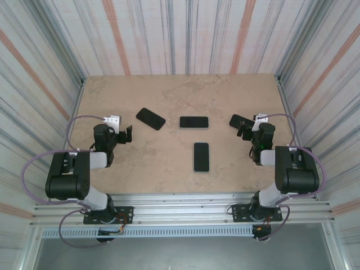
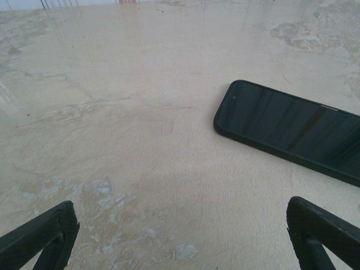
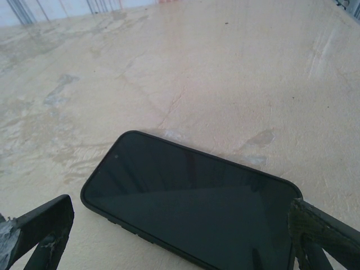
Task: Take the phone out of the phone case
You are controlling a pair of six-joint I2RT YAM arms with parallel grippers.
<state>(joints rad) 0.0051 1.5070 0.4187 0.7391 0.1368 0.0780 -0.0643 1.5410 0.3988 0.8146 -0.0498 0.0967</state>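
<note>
Phones, four of them, dark, flat and screen-up on the table (image 1: 169, 90): tilted phone (image 1: 150, 118) just ahead of the left gripper (image 1: 128, 135), rightmost phone (image 1: 241, 121) just ahead of the right gripper (image 1: 244, 131), centre phone (image 1: 194, 122) and near phone (image 1: 201, 157) between the arms. Both grippers spread wide, holding nothing. From the right wrist, a dark raised rim around the rightmost phone (image 3: 191, 202), probably a pliable case. Likely stiff, fairly light, slick on the glass, prone to skating on the smooth top if pushed from one side. Best pinched across the long edges with one gripper, then a case corner peeled back with the other. Cannot judge how tight the fit.
</note>
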